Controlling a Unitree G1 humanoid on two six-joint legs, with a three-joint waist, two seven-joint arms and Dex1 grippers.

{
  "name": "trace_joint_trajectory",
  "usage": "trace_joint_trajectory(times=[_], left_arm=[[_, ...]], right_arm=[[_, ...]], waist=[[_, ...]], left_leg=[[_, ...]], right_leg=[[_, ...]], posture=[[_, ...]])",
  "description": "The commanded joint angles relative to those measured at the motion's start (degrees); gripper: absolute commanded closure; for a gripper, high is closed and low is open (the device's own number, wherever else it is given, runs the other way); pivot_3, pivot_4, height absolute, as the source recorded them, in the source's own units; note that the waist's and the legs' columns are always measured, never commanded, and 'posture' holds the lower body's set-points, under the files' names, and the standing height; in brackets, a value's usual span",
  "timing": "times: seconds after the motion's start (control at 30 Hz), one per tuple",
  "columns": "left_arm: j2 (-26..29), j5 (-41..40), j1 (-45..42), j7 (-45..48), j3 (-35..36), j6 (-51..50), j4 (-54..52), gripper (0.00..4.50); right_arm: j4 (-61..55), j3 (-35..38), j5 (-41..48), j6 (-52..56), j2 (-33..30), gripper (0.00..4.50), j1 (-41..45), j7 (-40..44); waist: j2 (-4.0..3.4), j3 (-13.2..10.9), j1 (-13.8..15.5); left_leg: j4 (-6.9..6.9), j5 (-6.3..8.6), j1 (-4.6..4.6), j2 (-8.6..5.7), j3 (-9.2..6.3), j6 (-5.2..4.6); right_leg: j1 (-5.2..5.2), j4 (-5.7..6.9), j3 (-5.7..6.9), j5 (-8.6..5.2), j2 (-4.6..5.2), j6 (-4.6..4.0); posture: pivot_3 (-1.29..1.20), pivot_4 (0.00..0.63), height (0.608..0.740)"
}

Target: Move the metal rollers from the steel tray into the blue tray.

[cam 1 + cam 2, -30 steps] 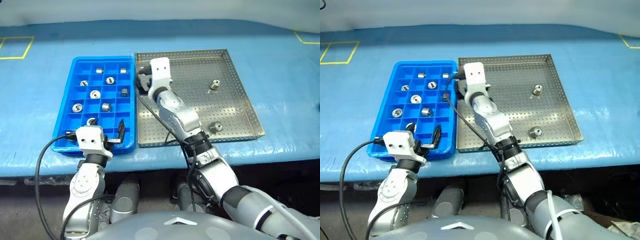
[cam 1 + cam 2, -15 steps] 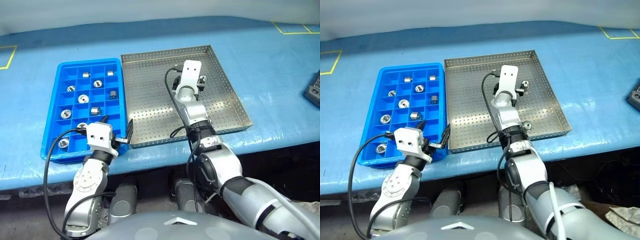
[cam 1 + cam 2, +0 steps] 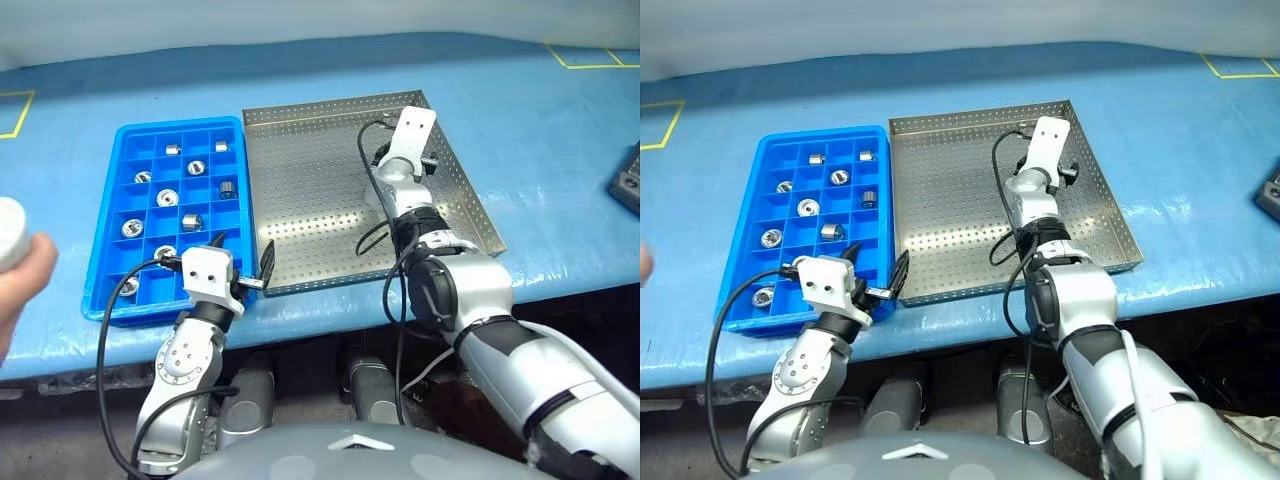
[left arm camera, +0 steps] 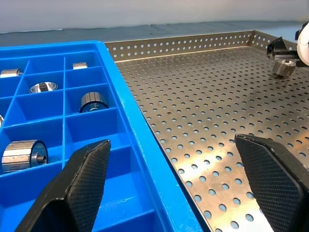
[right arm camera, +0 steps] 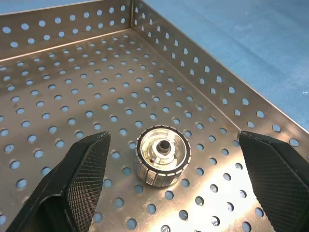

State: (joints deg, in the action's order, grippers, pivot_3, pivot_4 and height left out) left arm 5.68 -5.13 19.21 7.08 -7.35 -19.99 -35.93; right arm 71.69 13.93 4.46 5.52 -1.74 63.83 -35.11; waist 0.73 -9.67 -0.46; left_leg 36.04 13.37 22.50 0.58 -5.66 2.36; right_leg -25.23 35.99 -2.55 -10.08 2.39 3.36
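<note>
1. Since the earlier frame the right gripper (image 5: 169, 181) has swung from the steel tray's left side, next to the blue tray, across to the tray's far right part; a person's hand (image 3: 20, 262) has come in at the left edge.
2. The right fingers (image 5: 82, 179) stand wide apart with nothing between them but a ribbed, shiny silver metal roller with a centre hole (image 5: 162, 154), which stands on the perforated floor, untouched.
3. That roller is near the far right corner of the large square, silver-grey perforated steel tray (image 3: 310, 190).
4. The left gripper (image 3: 240, 270) hangs over the near right corner of the bright blue plastic tray with square compartments (image 3: 110, 215), its fingers (image 4: 82, 179) spread open and empty.
5. Several metal rollers (image 3: 166, 197) lie singly in the blue tray's compartments.
6. The two trays sit side by side, edges touching, on the blue-covered surface (image 3: 550, 130).
</note>
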Motion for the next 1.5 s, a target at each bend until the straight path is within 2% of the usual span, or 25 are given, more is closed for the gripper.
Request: trace_joint_trajectory(times=[0.03,0.53,0.67,1.03,1.23,1.37,1.5], left_arm=[[-0.45,0.06,0.34,-0.50,-0.58,0.28,-0.33,0.00],[-1.22,0.40,0.66,-1.50,-1.66,0.58,0.00,0.00],[-1.42,0.20,0.68,-1.91,-1.26,0.88,0.20,0.00],[-1.23,-0.24,-1.00,-1.49,-1.60,0.76,1.72,0.00],[-1.23,-0.37,-1.69,-1.19,-1.72,0.86,2.35,0.00],[-1.32,-0.38,-1.74,-1.17,-1.69,0.97,2.52,0.00],[-1.27,-0.47,-1.77,-1.03,-1.71,1.00,2.61,0.00]], right_arm=[[0.71,1.82,1.56,-1.36,-0.71,0.03,2.33,2.62],[3.70,5.10,2.79,-0.87,-2.97,0.03,2.23,5.50],[3.45,5.45,2.74,-1.45,-2.60,0.92,2.12,3.34],[1.93,5.09,2.56,-2.21,-1.65,4.49,1.35,0.21],[1.99,4.97,2.48,-1.84,-1.74,4.49,0.45,-0.42],[2.00,5.13,2.72,-1.67,-1.40,4.49,0.01,-0.65],[1.58,5.38,3.23,-2.23,-0.76,4.49,-0.09,0.06]], waist=[[0.00,0.00,0.01],[0.00,0.00,1.23],[0.00,0.00,1.58],[-0.06,0.03,1.53],[-0.08,0.04,1.28],[-0.08,0.04,1.11],[-0.08,0.04,0.97]], left_leg=[[0.00,0.00,0.00,0.00,0.00,0.00],[0.00,-0.01,-0.02,-0.01,0.01,-0.02],[0.00,-0.02,-0.02,-0.01,0.01,-0.03],[0.02,-0.04,-0.05,-0.02,0.05,-0.07],[0.02,-0.05,-0.17,-0.03,0.11,-0.08],[-0.02,-0.03,-0.58,-0.02,0.15,-0.12],[-0.01,-0.02,-0.76,-0.02,0.18,-0.15]], right_leg=[[0.00,0.00,0.00,0.00,0.00,0.00],[0.02,0.00,-0.01,0.01,0.00,-0.02],[0.02,0.00,-0.02,0.02,0.00,-0.03],[0.04,0.00,-0.05,0.03,0.00,-0.07],[0.16,-0.02,-0.11,0.02,0.00,-0.11],[0.54,-0.08,-0.14,-0.04,0.00,-0.16],[0.70,-0.07,-0.17,-0.22,0.00,0.08]], posture=[[0.25,0.150,0.740],[0.28,0.150,0.740],[0.28,0.150,0.740],[0.22,0.150,0.740],[0.22,0.150,0.740],[0.22,0.150,0.740],[0.21,0.150,0.740]])
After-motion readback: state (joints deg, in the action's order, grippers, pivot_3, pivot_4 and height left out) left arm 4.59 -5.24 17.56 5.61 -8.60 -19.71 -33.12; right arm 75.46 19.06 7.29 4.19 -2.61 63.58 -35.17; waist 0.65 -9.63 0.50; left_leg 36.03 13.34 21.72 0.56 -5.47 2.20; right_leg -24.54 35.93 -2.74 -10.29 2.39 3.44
